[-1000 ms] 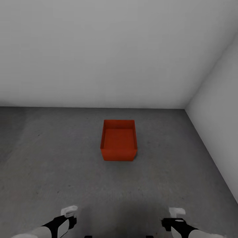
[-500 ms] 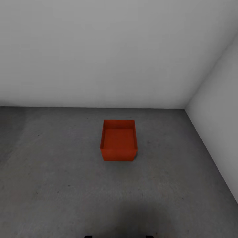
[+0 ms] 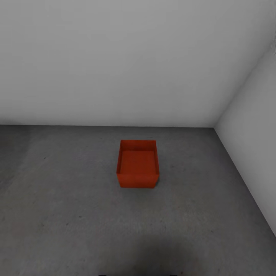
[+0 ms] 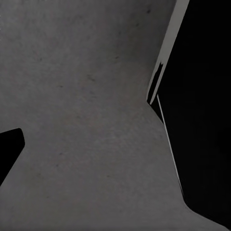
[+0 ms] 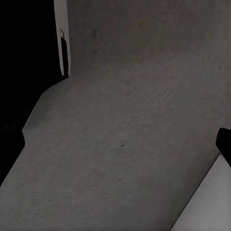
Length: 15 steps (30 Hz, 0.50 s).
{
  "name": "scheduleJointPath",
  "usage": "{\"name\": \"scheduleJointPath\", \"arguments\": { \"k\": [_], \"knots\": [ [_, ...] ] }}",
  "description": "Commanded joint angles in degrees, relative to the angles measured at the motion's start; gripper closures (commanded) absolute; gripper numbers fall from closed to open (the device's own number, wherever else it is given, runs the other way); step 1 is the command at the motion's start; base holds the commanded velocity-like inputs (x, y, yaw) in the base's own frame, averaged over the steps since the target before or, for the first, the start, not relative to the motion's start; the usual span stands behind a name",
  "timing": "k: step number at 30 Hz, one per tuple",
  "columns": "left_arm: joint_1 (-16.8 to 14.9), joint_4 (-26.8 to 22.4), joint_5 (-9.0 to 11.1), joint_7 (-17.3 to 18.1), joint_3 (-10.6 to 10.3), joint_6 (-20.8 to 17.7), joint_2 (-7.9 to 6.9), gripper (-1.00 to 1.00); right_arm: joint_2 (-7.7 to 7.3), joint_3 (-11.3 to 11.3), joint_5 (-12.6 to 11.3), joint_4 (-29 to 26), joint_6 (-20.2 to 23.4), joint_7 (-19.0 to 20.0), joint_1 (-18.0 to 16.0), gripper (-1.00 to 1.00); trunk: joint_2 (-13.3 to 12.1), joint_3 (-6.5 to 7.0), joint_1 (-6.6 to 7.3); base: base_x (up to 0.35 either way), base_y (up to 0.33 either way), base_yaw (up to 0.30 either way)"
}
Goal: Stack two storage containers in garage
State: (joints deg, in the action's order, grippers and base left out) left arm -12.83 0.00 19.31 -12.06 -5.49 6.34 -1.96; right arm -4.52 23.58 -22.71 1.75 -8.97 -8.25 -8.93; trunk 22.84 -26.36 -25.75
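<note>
On the dark grey mottled floor (image 3: 69, 199) of the garage, one red-orange storage container (image 3: 137, 164) sits upright with its open top facing up, roughly at centre of the head view and slightly toward 6 o'clock from frame centre. Its interior looks bare; inner walls and bottom are visible, plain and smooth. Its near wall faces the camera squarely, long axis running 12-to-6. Floor shows clear on all four sides of it; it touches neither wall. Back wall (image 3: 115, 61), plain grey-white, meets the floor in a horizontal line at 12 o'clock of the container, some way behind it. Side wall (image 3: 253, 126) runs diagonally from the corner down toward 4 o'clock; the room corner lies at about 2 o'clock from the container. A dim shadow patch darkens the floor at 6 o'clock, at the bottom edge of the head view. Left wrist view: mottled concrete floor (image 4: 86, 120), with large black shapes along one side and a small black wedge at the opposite edge; a thin pale strip borders the black mass. What those dark shapes are cannot be told. Right wrist view: floor (image 5: 134, 134) again, a black mass at one side, a lighter grey surface at one corner. Pincer state, left and right: fingers not identifiable, cannot tell.
</note>
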Motion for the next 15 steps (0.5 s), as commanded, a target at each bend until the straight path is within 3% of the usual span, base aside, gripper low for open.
{"name": "scheduleJointPath", "arguments": {
  "k": [1, 10, 15],
  "knots": [
    [0.0, 0.0, 0.5, -0.1, -0.5, 0.2, -0.05, -1.00, 0.08, 0.5, -0.5, 0.2, -0.4, 0.0, 0.0, -1.00, 0.1, 0.02, -0.03, 0.000, 0.000, 0.000],
    [0.0, -0.1, 0.1, -0.1, -0.5, 0.2, -0.05, -1.00, 0.44, 0.6, -0.2, 0.2, -0.4, 2.5, 0.1, -1.00, 0.1, 0.85, -0.03, 0.000, 0.000, 0.000],
    [0.0, -0.6, -0.2, -0.1, -0.7, 0.3, -0.18, -1.00, 0.57, 0.7, 1.0, 0.1, -0.3, 6.6, 1.1, -1.00, 0.1, 1.31, -0.03, 0.000, 0.000, 0.000]
  ]
}}
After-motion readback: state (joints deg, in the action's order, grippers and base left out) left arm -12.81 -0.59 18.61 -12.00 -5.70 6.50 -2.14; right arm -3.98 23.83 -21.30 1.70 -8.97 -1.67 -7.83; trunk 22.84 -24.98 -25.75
